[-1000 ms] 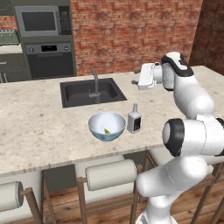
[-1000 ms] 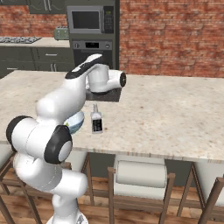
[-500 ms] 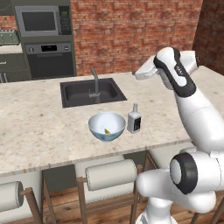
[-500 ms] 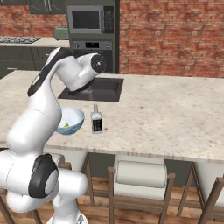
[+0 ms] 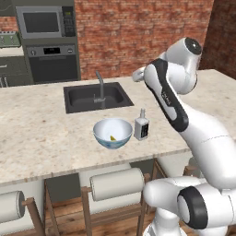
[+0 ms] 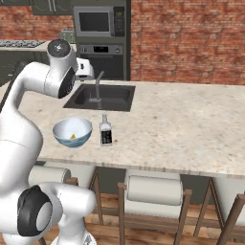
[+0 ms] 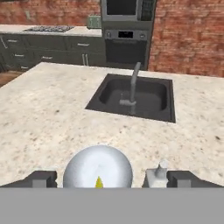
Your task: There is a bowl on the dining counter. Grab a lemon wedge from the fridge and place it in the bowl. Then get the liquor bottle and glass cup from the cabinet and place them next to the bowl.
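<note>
Fingers (image 7: 111, 179) spread, apparently above bowl (image 7: 97, 166) and bottle (image 7: 156, 176).

Left base cam sits behind the arm, looking forward and down across the speckled beige stone counter (image 5: 37, 138) toward the red brick wall (image 5: 133, 37). Right base cam does the same from the other side. Both catch the dark recessed sink (image 5: 97, 97) (image 6: 103, 97). The hand cam looks down at that sink (image 7: 135, 96) from closer in.
</note>
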